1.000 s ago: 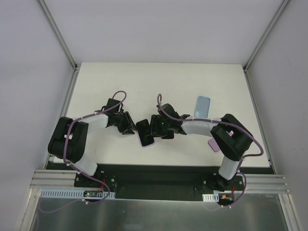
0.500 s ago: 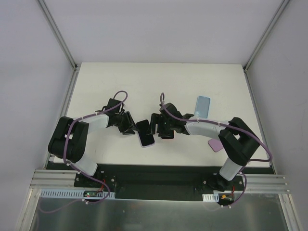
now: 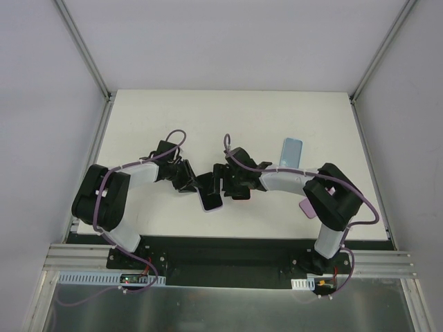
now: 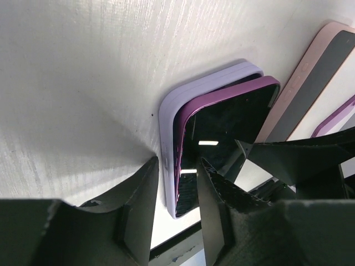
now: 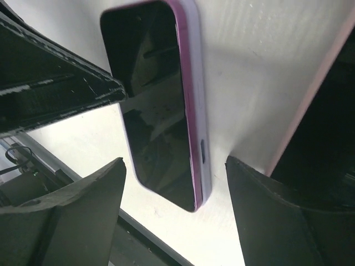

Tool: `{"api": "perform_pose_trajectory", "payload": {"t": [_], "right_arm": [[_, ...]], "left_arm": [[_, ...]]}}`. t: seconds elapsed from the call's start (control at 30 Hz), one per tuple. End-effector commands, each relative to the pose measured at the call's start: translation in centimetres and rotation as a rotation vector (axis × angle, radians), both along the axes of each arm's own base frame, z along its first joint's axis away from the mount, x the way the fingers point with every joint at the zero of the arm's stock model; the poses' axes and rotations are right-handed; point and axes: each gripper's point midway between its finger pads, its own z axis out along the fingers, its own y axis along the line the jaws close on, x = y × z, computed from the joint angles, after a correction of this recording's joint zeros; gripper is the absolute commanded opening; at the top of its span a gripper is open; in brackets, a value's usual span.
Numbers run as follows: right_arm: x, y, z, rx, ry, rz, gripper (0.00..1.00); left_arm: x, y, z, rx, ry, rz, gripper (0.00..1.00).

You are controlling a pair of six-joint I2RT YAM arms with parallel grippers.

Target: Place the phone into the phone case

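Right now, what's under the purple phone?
The lavender case: its rim shows along the phone's long side and far end. The phone's purple edge looks raised above that rim, so it is likely not fully seated. The case's inside and the table below it are covered.

far tabletop (image 3: 228, 117) is lying open | left hand (image 3: 190, 182) and right hand (image 3: 223, 181) are crowding phone (image 3: 212, 199) from both sides | blue phone case (image 3: 292, 151) is blocking the right rear
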Motion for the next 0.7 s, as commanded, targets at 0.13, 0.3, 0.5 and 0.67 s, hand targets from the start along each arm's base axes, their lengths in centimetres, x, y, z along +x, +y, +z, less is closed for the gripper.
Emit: {"api": "perform_pose_trajectory", "payload": {"t": [0.13,0.3,0.5,0.67], "right_arm": [[0.8,2.9,0.6,0.076,-0.024,0.055,0.75],[0.4,3.8,0.9,0.138,-0.004,0.071,0.75],[0.5,5.0,2.9,0.325,0.017,0.086,0.75],[0.2,4.7,3.0,0.367,0.036,0.081,0.73]], "left_arm": [[-1.5,0.7,-2.1,0.074,0.053,-0.024,0.22],[-1.7,0.7,-2.0,0.069,0.057,-0.018,0.14],[-1.8,0.6,-1.3,0.053,0.042,-0.017,0.13],[-2.1,0.0,-0.8,0.010,0.057,-0.032,0.11]]}}
